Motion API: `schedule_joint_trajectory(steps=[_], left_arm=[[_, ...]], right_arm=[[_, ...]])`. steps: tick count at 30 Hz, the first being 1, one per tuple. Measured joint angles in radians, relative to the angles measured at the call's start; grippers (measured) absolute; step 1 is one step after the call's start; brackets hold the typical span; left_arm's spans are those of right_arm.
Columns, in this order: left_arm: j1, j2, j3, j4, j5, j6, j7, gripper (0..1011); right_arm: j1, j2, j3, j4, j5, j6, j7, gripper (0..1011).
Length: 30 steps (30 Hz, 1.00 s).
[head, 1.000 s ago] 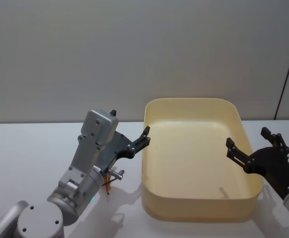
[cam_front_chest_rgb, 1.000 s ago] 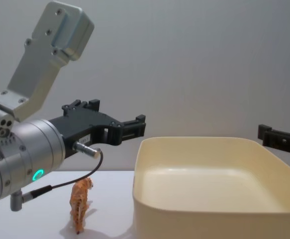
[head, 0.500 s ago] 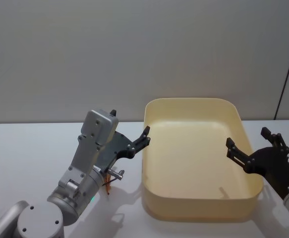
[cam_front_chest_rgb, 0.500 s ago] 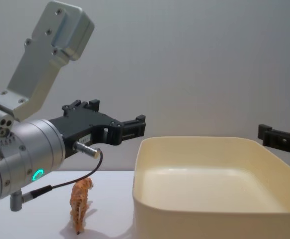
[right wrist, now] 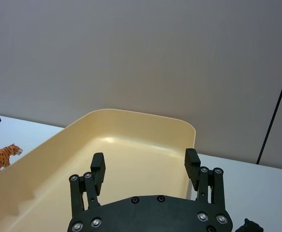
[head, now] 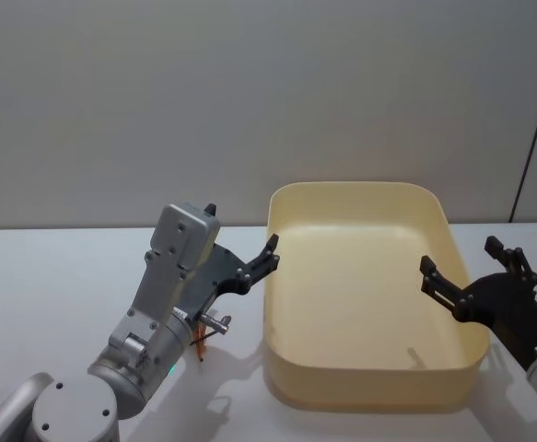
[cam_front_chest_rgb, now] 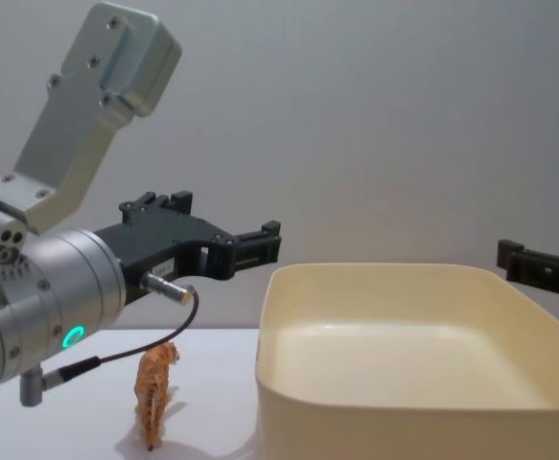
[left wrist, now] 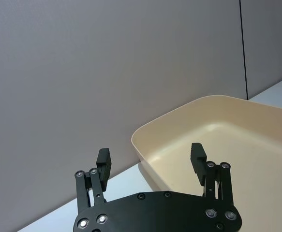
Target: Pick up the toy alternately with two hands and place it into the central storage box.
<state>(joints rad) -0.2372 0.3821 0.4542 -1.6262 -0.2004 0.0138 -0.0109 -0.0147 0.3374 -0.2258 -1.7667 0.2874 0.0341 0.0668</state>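
The head camera is looking forward and down from above, taking in the whole large cream-yellow rounded plastic tub (head: 360, 190) on the white table (head: 47, 276), with the plain grey wall (head: 250, 92) behind. The chest camera is sitting lower, looking level across the table, close to the tub's near wall. The left wrist camera is peering out over the black flat-fingered left gripper (left wrist: 150, 153) toward one tub corner. The right wrist camera is looking over the matching right gripper (right wrist: 144, 158) across the tub to the small orange striped toy tiger (right wrist: 0, 157), which the chest view is also catching. All four are sharing the tub.
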Motion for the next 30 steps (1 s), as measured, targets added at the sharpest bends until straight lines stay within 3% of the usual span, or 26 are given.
schedule_joint_trajectory(steps=[30], left_arm=[[0.000,0.000,0.000,0.000,0.000,0.000,0.000,1002]], right_arm=[[0.000,0.000,0.000,0.000,0.000,0.000,0.000,1001]])
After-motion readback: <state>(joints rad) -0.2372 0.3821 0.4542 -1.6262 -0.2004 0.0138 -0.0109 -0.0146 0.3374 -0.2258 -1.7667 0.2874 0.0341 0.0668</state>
